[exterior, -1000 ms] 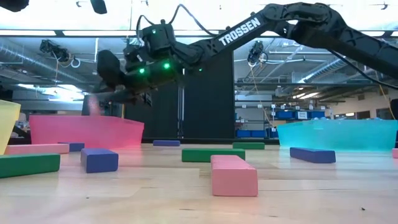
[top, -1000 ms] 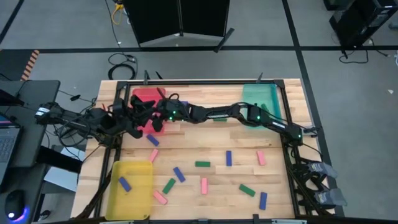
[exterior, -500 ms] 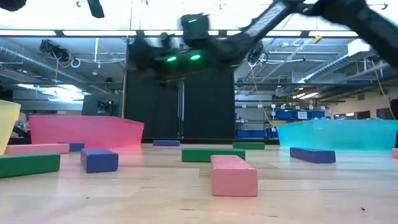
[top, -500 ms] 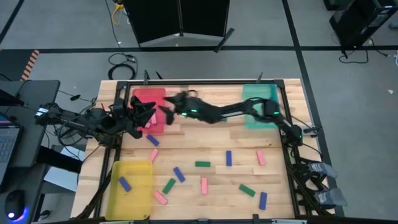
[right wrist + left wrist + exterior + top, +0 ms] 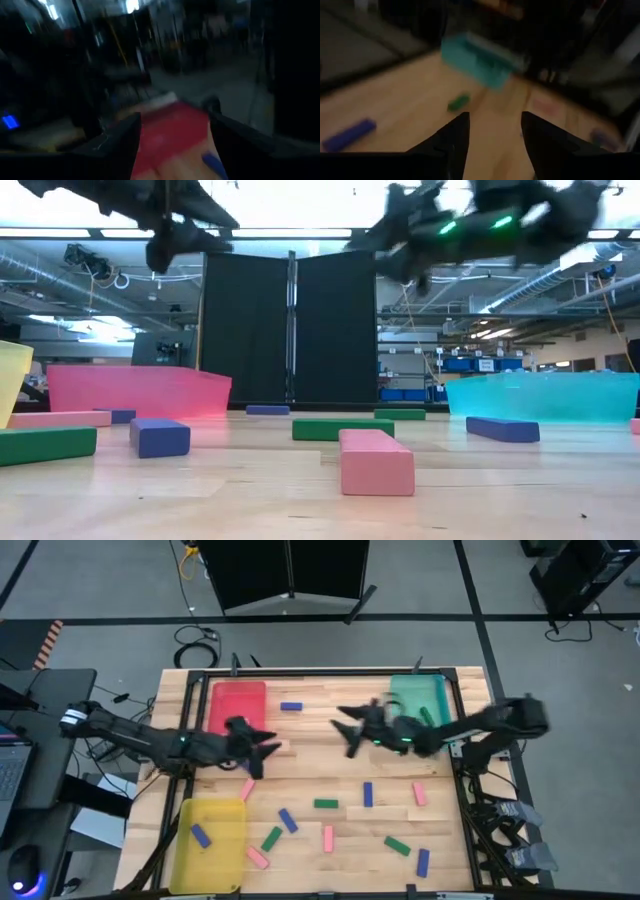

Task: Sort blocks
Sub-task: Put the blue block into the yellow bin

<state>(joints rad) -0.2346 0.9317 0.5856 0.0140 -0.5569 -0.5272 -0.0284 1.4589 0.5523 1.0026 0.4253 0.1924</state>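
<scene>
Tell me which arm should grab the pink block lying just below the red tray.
Left. The left gripper, open and empty, hovers right beside that pink block. The right gripper, also open, hangs mid-table, farther from it and nearer the teal tray.

Open surface (image 5: 320, 762) is left between both raised pincers; blocks (image 5: 326, 804) are scattered nearer the front edge.
</scene>
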